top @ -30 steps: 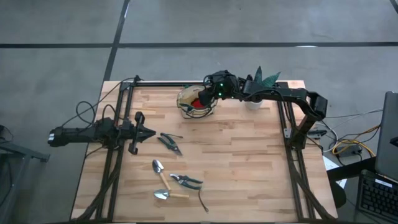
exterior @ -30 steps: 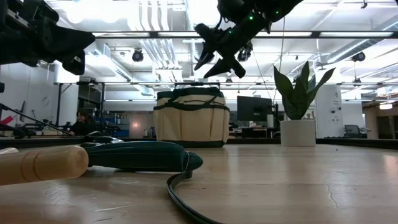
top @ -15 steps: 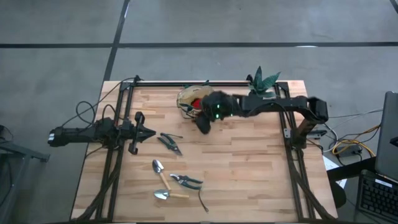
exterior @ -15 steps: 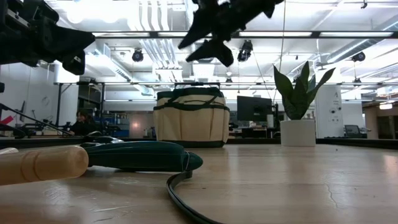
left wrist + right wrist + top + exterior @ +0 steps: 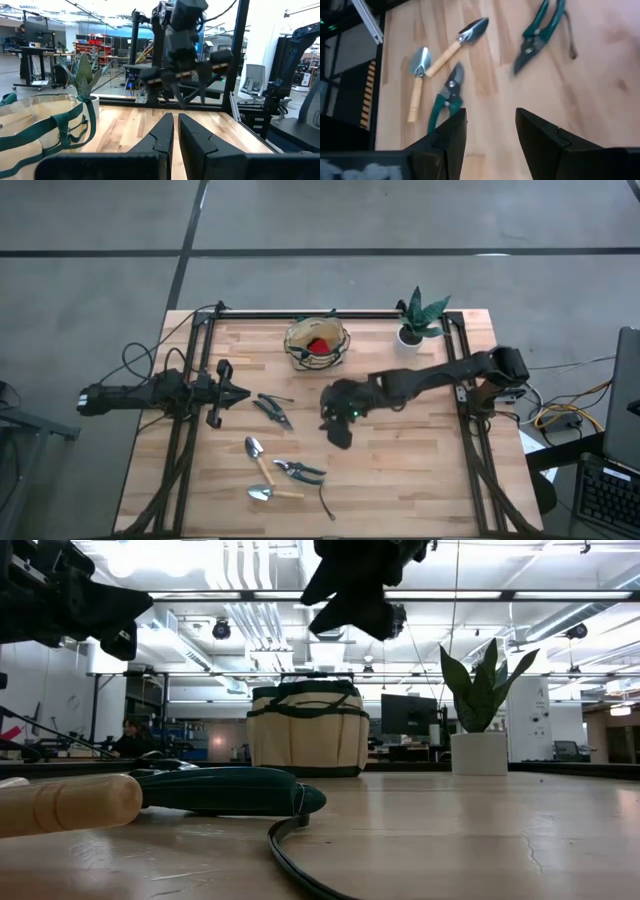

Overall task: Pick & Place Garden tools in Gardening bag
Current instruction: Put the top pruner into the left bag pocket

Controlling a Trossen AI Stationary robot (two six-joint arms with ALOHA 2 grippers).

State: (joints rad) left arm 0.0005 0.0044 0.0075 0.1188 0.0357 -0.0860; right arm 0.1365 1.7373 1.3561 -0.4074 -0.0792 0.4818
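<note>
The tan gardening bag (image 5: 317,346) with green trim stands at the table's far middle, with a red item (image 5: 319,345) inside it. It also shows in the low view (image 5: 307,730). On the near left of the table lie dark snips (image 5: 272,409), two wooden-handled trowels (image 5: 258,456) (image 5: 272,493) and green-handled pruning shears (image 5: 298,471). My right gripper (image 5: 338,426) hangs open and empty over the table's middle. Its wrist view (image 5: 490,135) looks down on the trowels (image 5: 467,32), the shears (image 5: 445,97) and the snips (image 5: 540,30). My left gripper (image 5: 226,392) waits shut at the left.
A green plant in a white pot (image 5: 412,330) stands at the far right, beside the bag. A dark curved strap (image 5: 326,502) lies near the front edge. A black frame (image 5: 300,315) runs along the table's far and side edges.
My right gripper has gone from above the bag toward the table's near edge, out over the middle of the table, and has tipped to look down on the tools. It has stayed open and empty. The tools and the bag have not moved.
</note>
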